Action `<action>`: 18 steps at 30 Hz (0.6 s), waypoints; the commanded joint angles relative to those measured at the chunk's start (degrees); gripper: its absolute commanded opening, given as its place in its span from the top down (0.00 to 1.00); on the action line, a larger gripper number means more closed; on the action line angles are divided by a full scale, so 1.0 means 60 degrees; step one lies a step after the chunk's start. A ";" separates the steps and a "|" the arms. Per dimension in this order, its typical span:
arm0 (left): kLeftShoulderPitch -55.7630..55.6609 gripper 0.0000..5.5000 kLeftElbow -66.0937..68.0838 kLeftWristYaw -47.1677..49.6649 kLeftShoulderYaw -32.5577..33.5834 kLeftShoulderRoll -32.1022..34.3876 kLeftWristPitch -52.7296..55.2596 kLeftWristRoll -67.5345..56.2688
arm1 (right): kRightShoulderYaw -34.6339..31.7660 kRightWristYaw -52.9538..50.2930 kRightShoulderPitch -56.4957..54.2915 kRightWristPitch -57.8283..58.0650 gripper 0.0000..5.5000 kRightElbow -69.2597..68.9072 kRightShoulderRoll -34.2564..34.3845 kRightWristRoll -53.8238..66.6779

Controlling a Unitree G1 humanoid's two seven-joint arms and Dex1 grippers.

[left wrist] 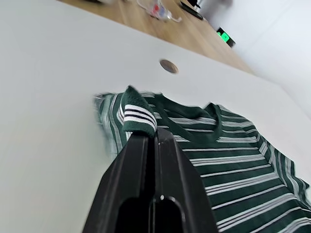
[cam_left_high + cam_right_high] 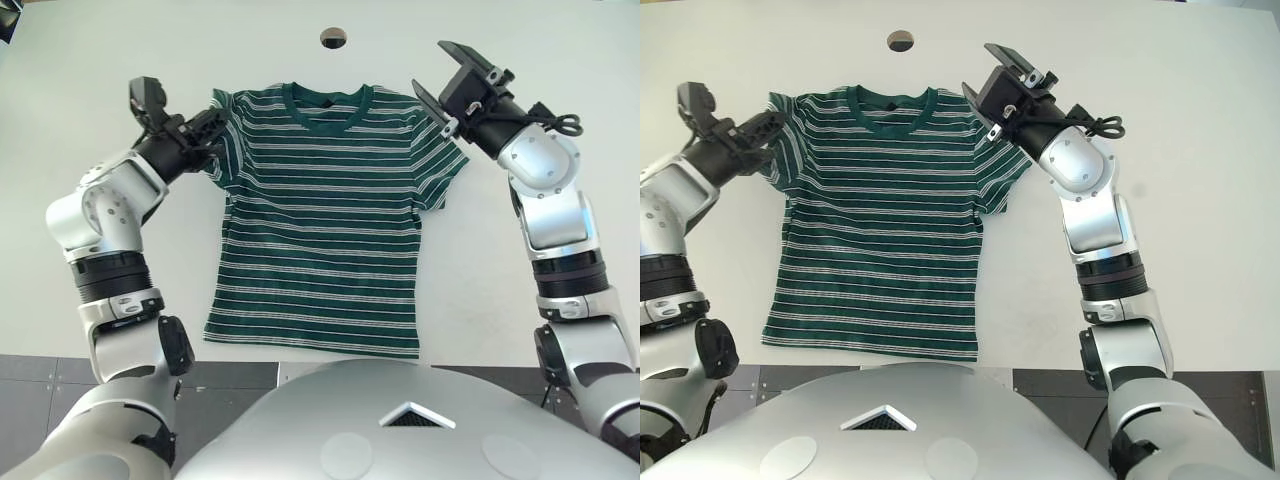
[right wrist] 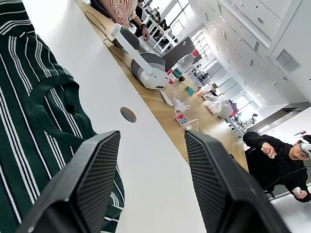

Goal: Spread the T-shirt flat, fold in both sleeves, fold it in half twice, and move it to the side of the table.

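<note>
head pair: high, forward-down over table (image 2: 100, 60) | wrists: close, low | shared: t-shirt (image 2: 320, 220) collar

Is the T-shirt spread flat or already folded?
Spread: T-shirt flat on the table, no sleeve folded in; left gripper pinches one cuff.

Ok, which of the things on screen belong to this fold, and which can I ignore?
Belongs to the job:
T-shirt, flat on the table
left gripper, shut on one sleeve
right gripper, open, raised by the other sleeve

Just lying about:
round hole in the tabletop
bottle on the desk behind
</note>
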 commanded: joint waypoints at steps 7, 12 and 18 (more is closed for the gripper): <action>0.0024 0.98 -0.0443 0.0391 -0.0902 -0.0681 0.0101 0.0390 | -0.0999 0.0310 0.0826 0.0959 0.55 -0.0119 -0.0476 0.0861; 0.0064 0.85 -0.0476 0.0505 -0.0861 -0.0887 0.0068 0.0329 | -0.1600 0.1424 0.1346 0.1938 0.50 0.0249 -0.1074 0.1958; -0.0044 0.71 -0.0554 0.0608 -0.0649 -0.1051 0.0184 0.0164 | -0.1920 0.2638 0.1232 0.3544 0.34 0.1668 -0.1077 0.3312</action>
